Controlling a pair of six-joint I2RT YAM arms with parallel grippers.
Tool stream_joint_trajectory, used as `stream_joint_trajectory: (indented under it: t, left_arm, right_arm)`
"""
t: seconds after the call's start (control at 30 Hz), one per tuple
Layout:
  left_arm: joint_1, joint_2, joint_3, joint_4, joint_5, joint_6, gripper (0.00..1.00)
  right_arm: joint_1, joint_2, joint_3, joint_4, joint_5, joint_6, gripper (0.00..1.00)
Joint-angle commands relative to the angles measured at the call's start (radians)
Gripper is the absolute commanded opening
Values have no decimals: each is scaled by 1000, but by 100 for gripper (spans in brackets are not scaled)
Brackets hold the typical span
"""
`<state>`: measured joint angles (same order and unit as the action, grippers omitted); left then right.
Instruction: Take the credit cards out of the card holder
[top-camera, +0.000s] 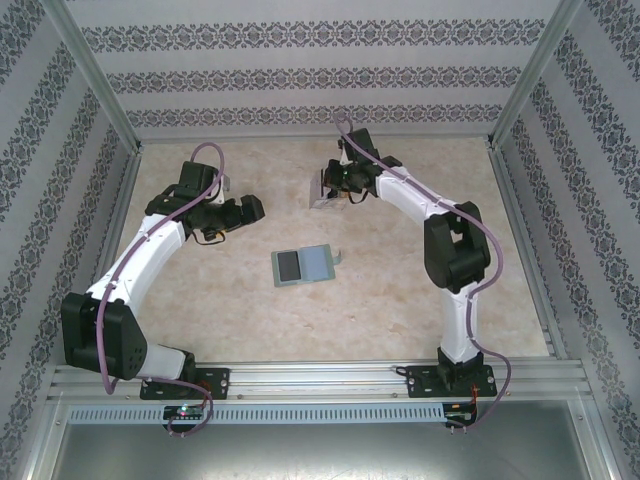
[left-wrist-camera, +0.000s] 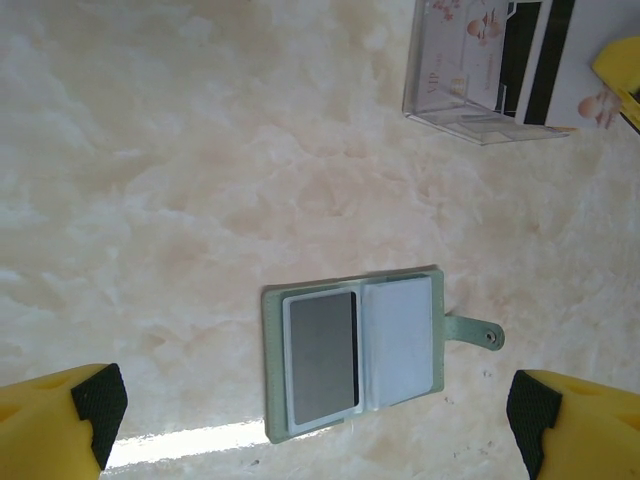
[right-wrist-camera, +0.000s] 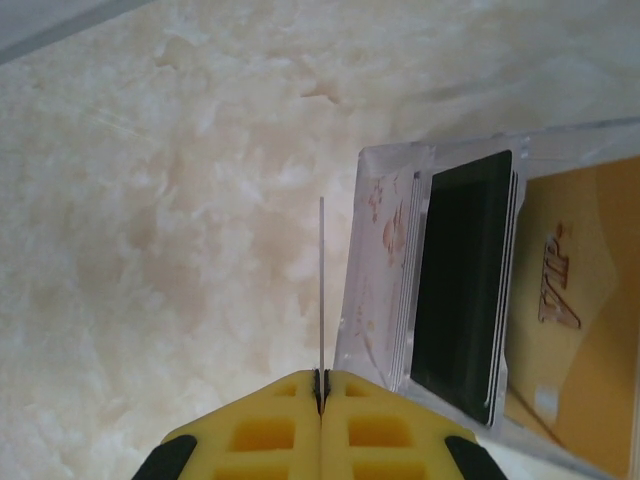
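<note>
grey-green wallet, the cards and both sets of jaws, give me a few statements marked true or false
1. The small grey-green bifold wallet lies open on the pale marbled table. True.
2. A dark grey rectangular card sits in one of the wallet's pockets. True.
3. The left jaws are shut on the wallet. False: they stand wide open, clear of the wallet.
4. The right jaws are shut on a thin card seen edge-on. True.
5. The clear plastic tray touches the wallet. False: bare table lies between them.
</note>
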<state>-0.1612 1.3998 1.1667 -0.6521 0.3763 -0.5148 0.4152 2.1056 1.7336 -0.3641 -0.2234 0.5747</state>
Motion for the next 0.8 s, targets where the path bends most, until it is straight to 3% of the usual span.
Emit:
stream_joint_trajectory:
  t: [0.0, 0.7, 0.77]
  left_arm:
    - [14, 14, -13, -32, -7, 30, 99]
    - [14, 41, -20, -18, 32, 19, 100]
    - [15, 43, -21, -17, 36, 19, 99]
  right_arm:
    - [7, 66, 94, -71, 24, -33, 0]
    - [2, 171, 221, -183, 70, -10, 0]
    - [3, 181, 232, -192, 65, -10, 5]
